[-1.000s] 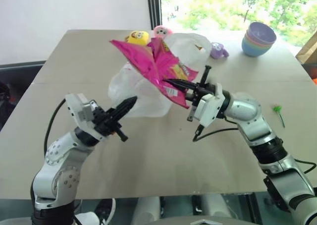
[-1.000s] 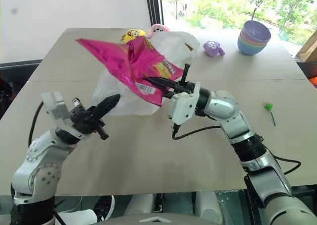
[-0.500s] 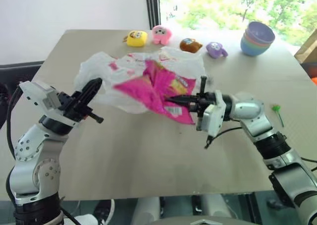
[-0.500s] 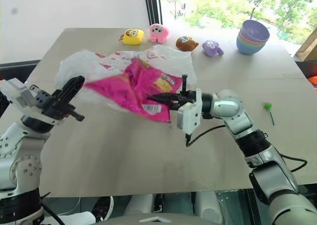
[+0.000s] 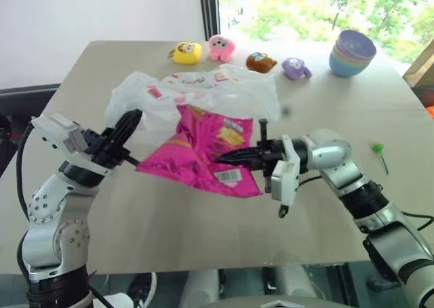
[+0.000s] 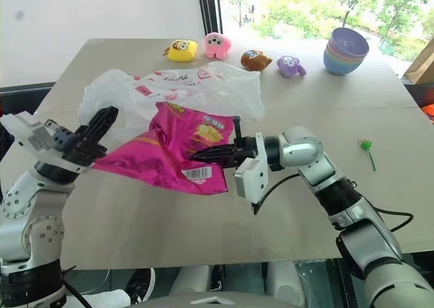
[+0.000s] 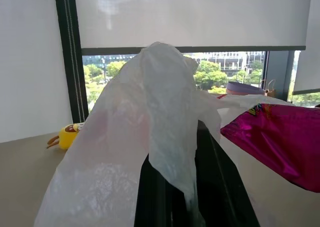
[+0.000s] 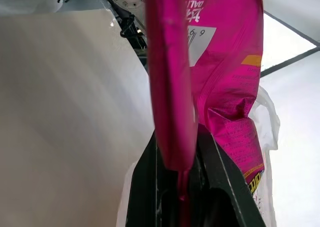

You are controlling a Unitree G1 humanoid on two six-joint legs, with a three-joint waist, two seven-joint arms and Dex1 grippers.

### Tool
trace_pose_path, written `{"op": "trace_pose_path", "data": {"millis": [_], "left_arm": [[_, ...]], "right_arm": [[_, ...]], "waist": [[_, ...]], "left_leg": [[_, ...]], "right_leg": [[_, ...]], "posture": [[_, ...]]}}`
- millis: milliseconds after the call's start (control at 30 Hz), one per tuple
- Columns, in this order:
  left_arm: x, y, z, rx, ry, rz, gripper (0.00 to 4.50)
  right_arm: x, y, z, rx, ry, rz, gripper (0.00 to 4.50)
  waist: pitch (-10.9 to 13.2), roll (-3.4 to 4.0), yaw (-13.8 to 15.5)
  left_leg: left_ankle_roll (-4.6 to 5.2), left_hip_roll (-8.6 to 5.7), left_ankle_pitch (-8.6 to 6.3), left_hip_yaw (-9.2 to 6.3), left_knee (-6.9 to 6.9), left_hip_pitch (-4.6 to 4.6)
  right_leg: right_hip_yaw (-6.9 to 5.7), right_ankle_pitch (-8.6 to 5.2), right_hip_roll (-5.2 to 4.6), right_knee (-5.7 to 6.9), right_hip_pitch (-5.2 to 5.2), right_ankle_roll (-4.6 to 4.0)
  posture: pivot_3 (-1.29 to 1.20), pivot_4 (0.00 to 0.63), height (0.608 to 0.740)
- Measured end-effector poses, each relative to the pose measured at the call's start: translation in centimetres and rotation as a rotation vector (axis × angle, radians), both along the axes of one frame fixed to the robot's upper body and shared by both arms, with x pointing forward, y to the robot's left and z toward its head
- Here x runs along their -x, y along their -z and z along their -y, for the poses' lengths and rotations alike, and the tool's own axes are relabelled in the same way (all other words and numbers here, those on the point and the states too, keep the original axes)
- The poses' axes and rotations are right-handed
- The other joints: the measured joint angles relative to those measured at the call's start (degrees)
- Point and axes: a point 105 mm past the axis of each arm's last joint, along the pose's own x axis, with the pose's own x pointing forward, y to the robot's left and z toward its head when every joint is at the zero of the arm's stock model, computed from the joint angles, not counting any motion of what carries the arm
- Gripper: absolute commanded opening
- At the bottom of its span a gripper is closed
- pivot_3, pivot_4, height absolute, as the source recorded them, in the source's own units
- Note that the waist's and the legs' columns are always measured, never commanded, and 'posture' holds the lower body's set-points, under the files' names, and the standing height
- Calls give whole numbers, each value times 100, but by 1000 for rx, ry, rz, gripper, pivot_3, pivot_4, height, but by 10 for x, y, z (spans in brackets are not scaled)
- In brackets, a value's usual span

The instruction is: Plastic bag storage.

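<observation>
The plastic bag (image 5: 210,91), thin translucent white with red print, lies spread across the middle of the table. My left gripper (image 5: 132,121) is shut on its left end, and the film drapes over the black fingers (image 7: 220,177). A shiny pink snack packet (image 5: 200,155) hangs just in front of the bag, overlapping the bag's near edge. My right gripper (image 5: 227,157) points left and is shut on the packet's right edge. In the right wrist view the packet (image 8: 220,62) rises from between the closed fingers (image 8: 145,187).
Small plush toys stand in a row at the table's far edge: yellow (image 5: 186,51), pink (image 5: 221,47), brown (image 5: 260,62), purple (image 5: 296,68). A stack of pastel bowls (image 5: 352,52) is at the far right. A small green thing (image 5: 380,148) lies near the right edge.
Bag and packet hung bunched high between the grippers a second ago. The left gripper swung left, spreading the bag low over the table, and the right gripper sank, the packet dropping in front.
</observation>
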Motion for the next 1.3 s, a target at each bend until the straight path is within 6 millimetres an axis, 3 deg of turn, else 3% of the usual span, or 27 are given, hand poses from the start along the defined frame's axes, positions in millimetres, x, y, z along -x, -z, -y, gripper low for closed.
{"op": "trace_pose_path", "data": {"millis": [67,300,433,533,567,667,800,867,933,1000,1100,1300], "left_arm": [[2,2,2,-2,7,-6,0],[15,14,21,-7,112,-61,0],[14,19,31,-5,154,-87,0],[10,17,45,-12,201,-78,0],[7,12,52,-14,224,-57,0],[4,9,63,-18,259,-38,0],[0,12,60,-7,238,-46,0],[-4,10,53,19,199,-35,0],[-7,7,47,35,170,-25,0],[-10,1,36,48,123,2,0],[-16,-2,27,65,89,12,0],[-23,-11,28,76,101,35,0]], "right_arm": [[-10,1,-4,6,37,-5,21],[-95,-1,-12,37,429,18,21],[-127,9,-9,93,597,53,21],[-139,14,-13,119,668,52,21],[-142,14,-17,121,690,41,329],[-145,14,-25,99,723,7,1330],[-143,-2,-24,-27,736,-95,3315],[-136,-4,-14,-83,727,-191,4333],[-131,8,1,-35,735,-234,4466],[-125,45,46,129,827,-329,4466],[-107,73,82,259,888,-484,4466],[-66,51,126,228,893,-674,4466]], "waist": [[0,0,-7],[2,2,-8],[2,3,-23],[2,3,-26],[2,4,-26],[2,4,-37],[2,4,-78],[2,4,-62],[2,3,-18],[2,3,32],[4,6,15],[5,7,13]], "left_leg": [[0,1,0,4,0,3],[-2,-1,0,8,0,-2],[-3,-2,0,12,-1,-3],[-3,-3,0,10,-1,-4],[-3,-2,0,10,-1,-5],[-4,-2,0,11,-5,-6],[-6,0,-1,1,-7,-19],[-6,-1,-2,-4,-6,-22],[-6,-3,-2,-10,-6,-26],[-4,-9,-3,-13,-2,-34],[-3,-9,-3,-15,0,-40],[-4,-6,-3,-20,-1,-38]], "right_leg": [[2,0,0,1,0,0],[2,-1,-3,4,-7,-3],[3,0,-3,3,-7,-2],[2,0,-1,4,-8,-2],[1,0,1,4,-8,-2],[2,0,0,-1,-8,-1],[-5,1,-1,-3,-19,0],[-9,1,-3,-7,-18,0],[-13,1,-5,-11,-15,1],[-19,1,-13,-20,-14,2],[-20,2,-10,-20,-20,2],[-19,1,7,-15,-22,2]], "posture": [[0,150,740],[0,150,740],[0,150,740],[0,150,740],[0,150,740],[0,150,740],[0,150,740],[0,150,740],[0,150,740],[0,150,740],[0,150,740],[0,150,740]]}}
